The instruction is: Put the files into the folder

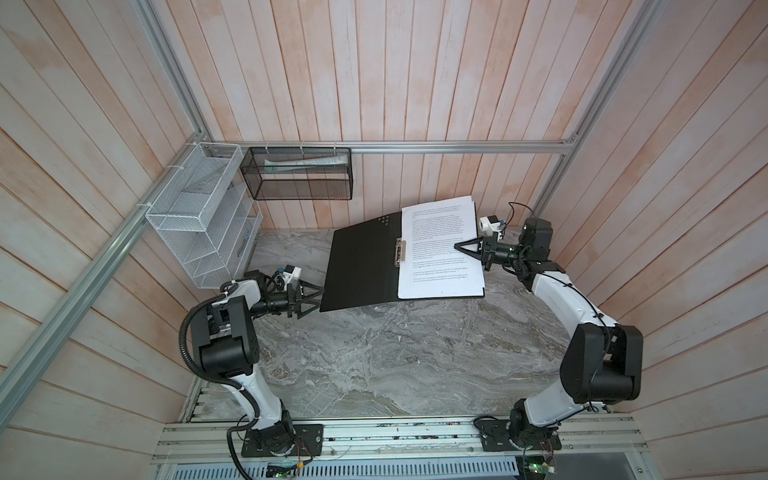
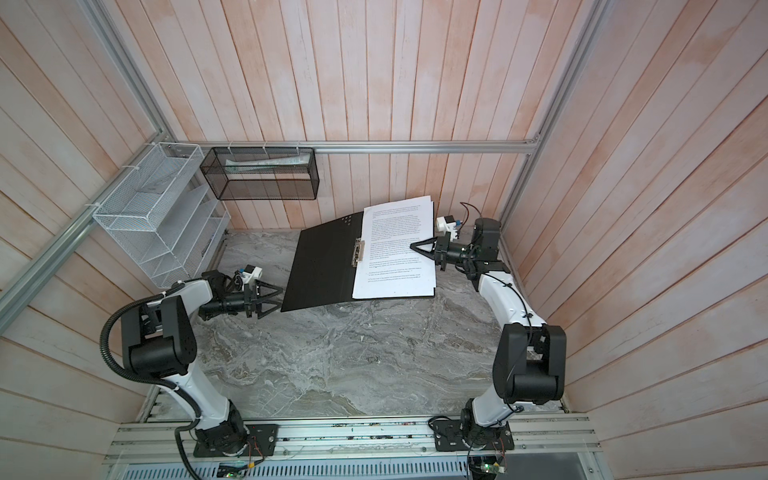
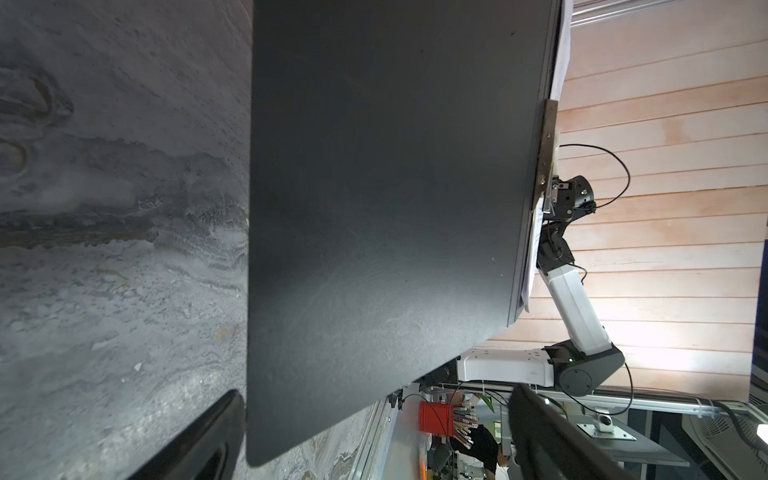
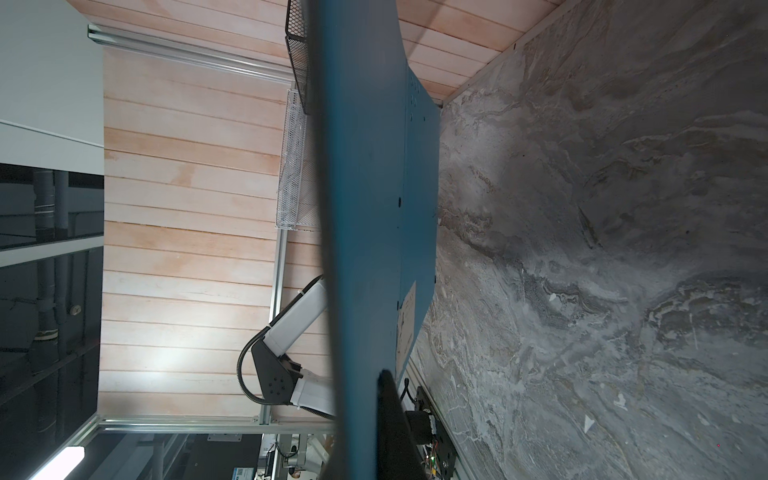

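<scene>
Right gripper (image 1: 458,246): jaws pressed together, pinching the files (image 1: 440,266) and the folder (image 1: 361,266) cover under them from the right edge. The folder is open, black inside up, and raised off the marble table (image 1: 374,357) on that side. The files sit on its right half, beside the spine clip (image 1: 400,250). Left gripper (image 1: 319,298): jaws spread at the left cover's near corner, gripping nothing.

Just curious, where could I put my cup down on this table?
The front middle of the table, between the left arm and right arm and nearer than the folder, is bare. The back is crowded: folder with files, left hand, right hand, white rack.
</scene>
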Robot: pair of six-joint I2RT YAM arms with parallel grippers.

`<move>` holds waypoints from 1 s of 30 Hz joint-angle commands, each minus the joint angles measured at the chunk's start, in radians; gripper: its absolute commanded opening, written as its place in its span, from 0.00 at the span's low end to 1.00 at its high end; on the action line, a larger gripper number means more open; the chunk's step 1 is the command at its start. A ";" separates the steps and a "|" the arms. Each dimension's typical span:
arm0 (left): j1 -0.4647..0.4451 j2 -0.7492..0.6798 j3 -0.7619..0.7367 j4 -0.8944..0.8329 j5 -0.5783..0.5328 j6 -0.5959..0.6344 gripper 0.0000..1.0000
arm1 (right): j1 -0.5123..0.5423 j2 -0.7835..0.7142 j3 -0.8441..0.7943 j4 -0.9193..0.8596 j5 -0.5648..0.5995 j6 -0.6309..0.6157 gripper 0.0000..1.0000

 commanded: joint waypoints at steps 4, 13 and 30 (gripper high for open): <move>0.000 0.027 0.021 0.008 -0.027 0.026 1.00 | 0.004 -0.055 -0.003 0.041 -0.064 0.021 0.01; -0.019 0.018 0.047 0.020 -0.018 0.020 1.00 | 0.004 -0.070 -0.003 0.059 -0.069 0.047 0.01; -0.069 0.057 0.163 -0.159 0.153 0.159 0.93 | 0.003 -0.038 -0.076 0.056 -0.090 0.002 0.01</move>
